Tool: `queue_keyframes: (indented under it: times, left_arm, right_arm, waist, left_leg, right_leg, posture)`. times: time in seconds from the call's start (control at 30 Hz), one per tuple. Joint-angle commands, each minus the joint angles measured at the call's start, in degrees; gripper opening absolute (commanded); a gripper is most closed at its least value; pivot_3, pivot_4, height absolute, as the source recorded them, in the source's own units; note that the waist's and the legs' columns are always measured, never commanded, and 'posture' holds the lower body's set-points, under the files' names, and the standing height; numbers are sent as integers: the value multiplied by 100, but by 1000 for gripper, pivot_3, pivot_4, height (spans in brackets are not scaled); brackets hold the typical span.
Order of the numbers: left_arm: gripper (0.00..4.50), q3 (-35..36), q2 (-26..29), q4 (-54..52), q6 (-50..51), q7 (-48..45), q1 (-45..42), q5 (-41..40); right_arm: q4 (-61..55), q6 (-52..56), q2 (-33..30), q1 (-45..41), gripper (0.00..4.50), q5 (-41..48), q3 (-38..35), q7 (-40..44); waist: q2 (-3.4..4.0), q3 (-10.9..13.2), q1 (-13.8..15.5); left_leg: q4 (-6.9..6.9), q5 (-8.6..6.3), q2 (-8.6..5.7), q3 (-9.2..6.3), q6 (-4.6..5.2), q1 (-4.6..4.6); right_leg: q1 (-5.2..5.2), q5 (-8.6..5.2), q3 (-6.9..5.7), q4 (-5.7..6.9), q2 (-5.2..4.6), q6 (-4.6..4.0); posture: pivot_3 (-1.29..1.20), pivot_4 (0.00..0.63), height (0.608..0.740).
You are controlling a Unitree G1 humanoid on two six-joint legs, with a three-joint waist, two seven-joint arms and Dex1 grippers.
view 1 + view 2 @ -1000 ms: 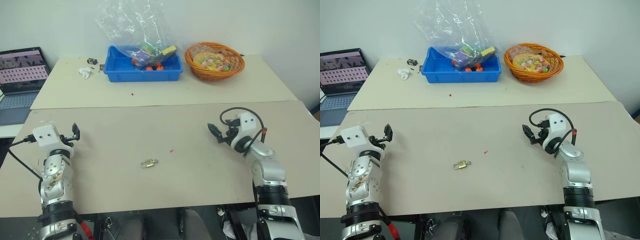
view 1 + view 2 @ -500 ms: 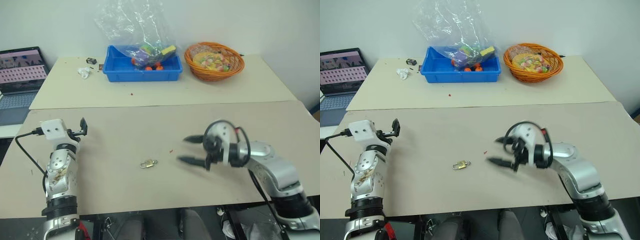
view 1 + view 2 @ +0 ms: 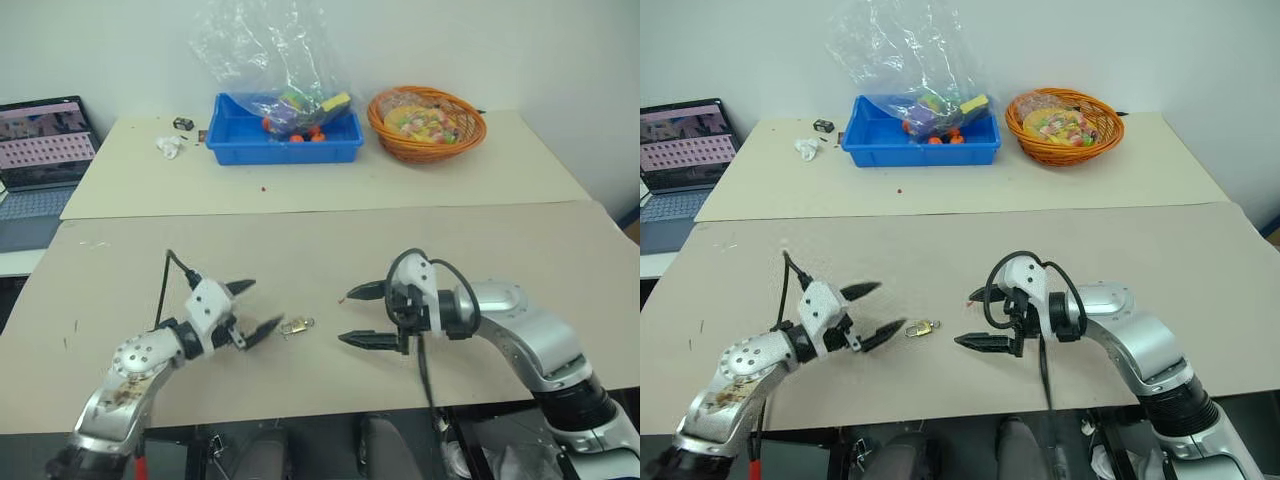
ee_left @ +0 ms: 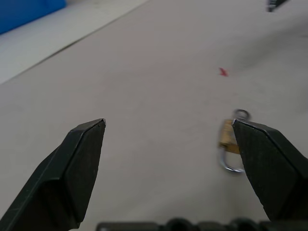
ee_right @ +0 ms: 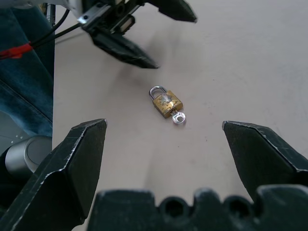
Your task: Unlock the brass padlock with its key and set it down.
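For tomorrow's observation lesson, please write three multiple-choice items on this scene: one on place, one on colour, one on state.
1. Where does the small brass padlock lie?
A. In the blue plastic tray
B. On the beige table, between the left gripper and the right gripper
C. In the orange woven basket

2. What colour is the padlock's shackle?
A. Silvery
B. Red
C. Black

3. How do the two grippers stand?
A. Both shut
B. Left shut on the padlock
C. Both open, empty

Answers:
1 B: it rests on the tabletop midway between the fingertips.
2 A: the right wrist view shows a silvery loop.
3 C: both pairs of fingers are spread, and the padlock lies untouched.
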Motion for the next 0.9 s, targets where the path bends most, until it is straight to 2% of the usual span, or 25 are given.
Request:
queue_keyframes:
  times: [0.03, 0.23, 0.47, 0.73, 0.9]
  left_arm:
    - [4480, 97, 326, -288, 136, -601, -64, -311]
    - [4480, -226, 345, 329, 232, -1178, -783, -254]
    - [4480, -810, 361, 991, 369, -1841, -1148, -55]
    - [4480, -981, 107, 1683, 321, -1836, -1640, 281]
    - [4480, -1244, -94, 1654, 393, -1802, -1940, 532]
  right_arm:
    - [-41, -176, 32, -90, 4500, -70, -128, -53]
    - [-184, -124, 71, 138, 4500, -70, -290, -307]
    - [-580, 69, 150, 345, 4500, 97, -469, -636]
    - [-959, 239, 148, 627, 4500, 270, -732, -958]
    - [-1076, 285, 191, 711, 4500, 423, -884, -1140]
  waist:
    - [0, 0, 15]
    - [0, 1, 26]
    - [-1, 1, -11]
    - [-2, 2, 18]
    - [-3, 2, 16]
  left_leg:
    - [1, 1, 1, 0, -1, 5]
    - [8, 3, 0, 3, -2, 21]
    - [-2, 2, -3, 7, -1, 18]
    - [9, 2, 1, 5, -1, 19]
    - [7, 2, 1, 5, 0, 18]
  right_leg:
    - [4, -1, 0, 5, 2, -2]
    - [18, -4, 1, 15, 7, -2]
    - [9, -5, 3, 26, 9, -4]
    - [13, -8, 2, 26, 6, -5]
    - [12, -8, 3, 25, 6, -5]
  posture:
    - [0, 150, 728]
    - [0, 150, 728]
    - [0, 150, 728]
    - [0, 150, 728]
    - [0, 150, 728]
